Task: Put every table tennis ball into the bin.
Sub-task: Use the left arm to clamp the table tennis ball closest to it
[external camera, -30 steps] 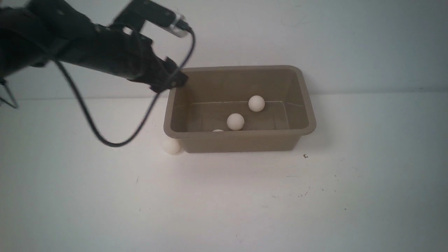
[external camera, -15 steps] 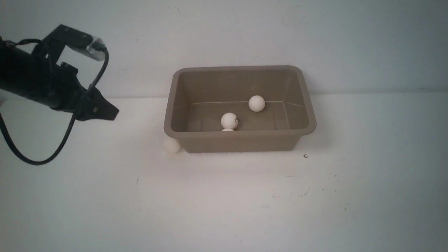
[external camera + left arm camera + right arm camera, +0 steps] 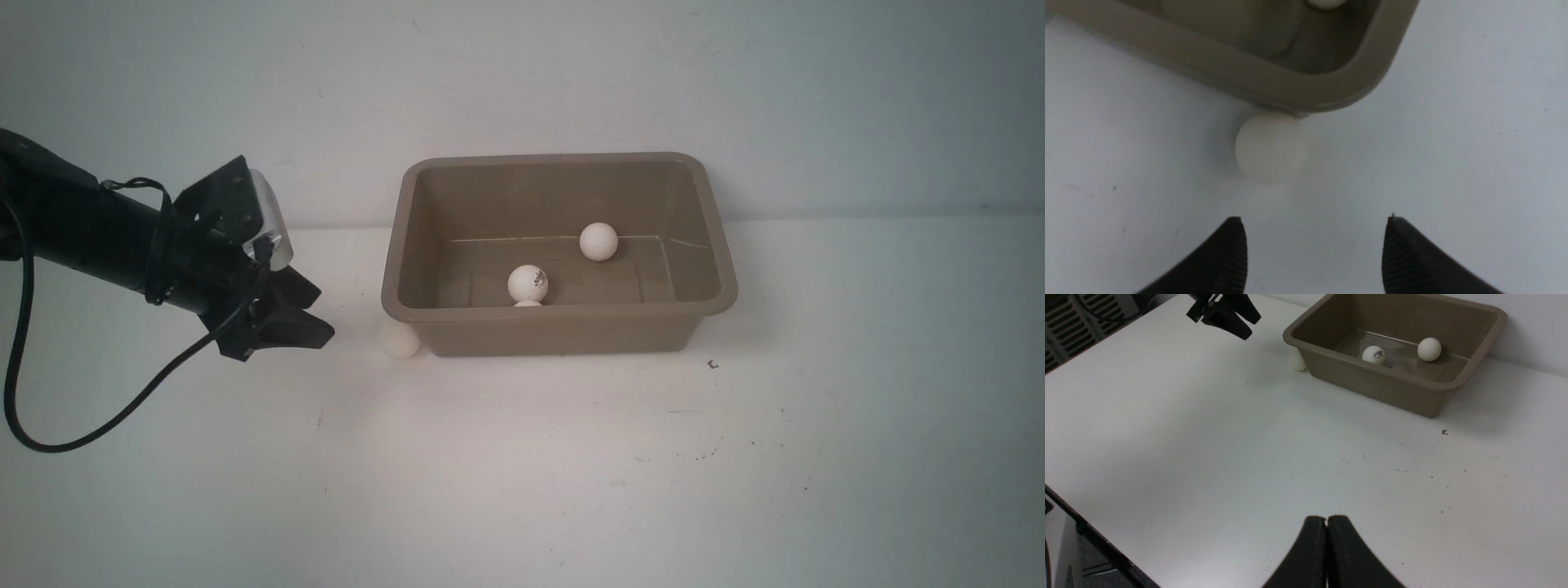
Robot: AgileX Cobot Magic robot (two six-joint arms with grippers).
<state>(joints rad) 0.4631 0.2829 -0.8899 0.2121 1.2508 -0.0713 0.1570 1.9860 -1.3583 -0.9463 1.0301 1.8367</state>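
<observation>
Right wrist view puts your right gripper [image 3: 1326, 521] nearest of all, low at the frame's edge. Both fingers are pressed flat together with nothing between them, and only the tips show because the rest is cut off. You won't find it in the front view at all. Past it is a wide stretch of white table [image 3: 1241, 457] with a few dark specks.

Further out on your left, the left gripper [image 3: 321, 315] sits low over the table, jaws spread wide and empty, with its black cable [image 3: 122, 407] looping down beside it. The left wrist camera only catches the two ribbed fingertips. The loose ball [image 3: 400, 341] lies ahead of the gap between them, near but untouched.

That ball rests on the table right against the near left corner of the bin [image 3: 563, 315], tucked a bit under the flared rim. It's so pale against the table that its edge is hard to pick out.

Inside the bin you've got three:
- the marked ball [image 3: 528, 282] is toward the near wall, print too small to read
- the plain ball [image 3: 598, 242] is farther back
- the third ball [image 3: 528, 304] is just a white sliver over the near wall, mostly hidden

Behind everything is a plain wall [image 3: 775, 90].
</observation>
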